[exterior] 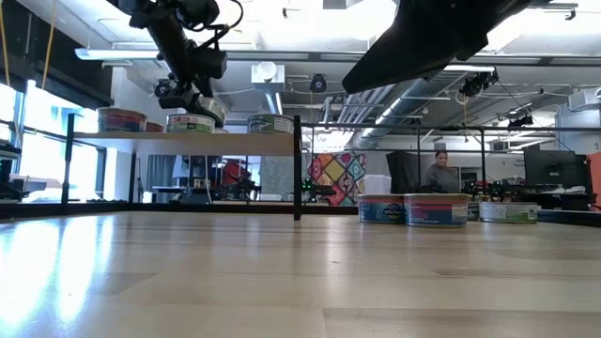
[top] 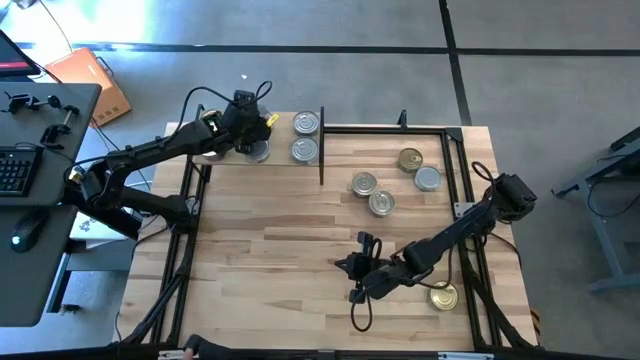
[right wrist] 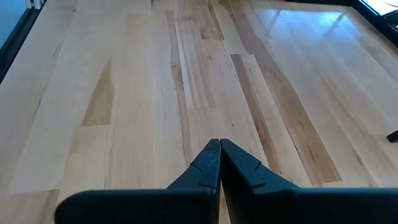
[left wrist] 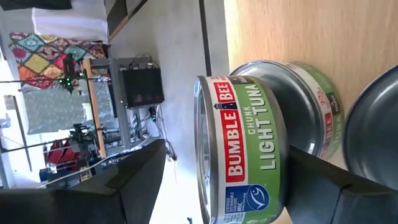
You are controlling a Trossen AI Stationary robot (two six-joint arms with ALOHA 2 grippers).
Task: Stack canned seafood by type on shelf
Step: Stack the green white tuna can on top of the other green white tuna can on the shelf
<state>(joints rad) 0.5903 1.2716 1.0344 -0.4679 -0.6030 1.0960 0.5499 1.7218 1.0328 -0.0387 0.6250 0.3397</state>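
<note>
**Left end effector spread around a tin at the shelf**

At 11 o'clock, the left end effector [top: 252,140] stood open astride a green-labelled tin [left wrist: 242,149] on the shelf [exterior: 178,143]. Four tins [top: 381,203] lay at 1 o'clock. The right end effector [right wrist: 219,155], shut and empty, hovered over bare surface [top: 270,270].

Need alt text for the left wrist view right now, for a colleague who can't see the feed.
A green-labelled Bumble Bee chunk light tuna tin sits stacked on another green-labelled tin on the light-wood shelf, between the left gripper's two dark fingers, which stand open on either side. Part of a third tin shows beside them.
</note>
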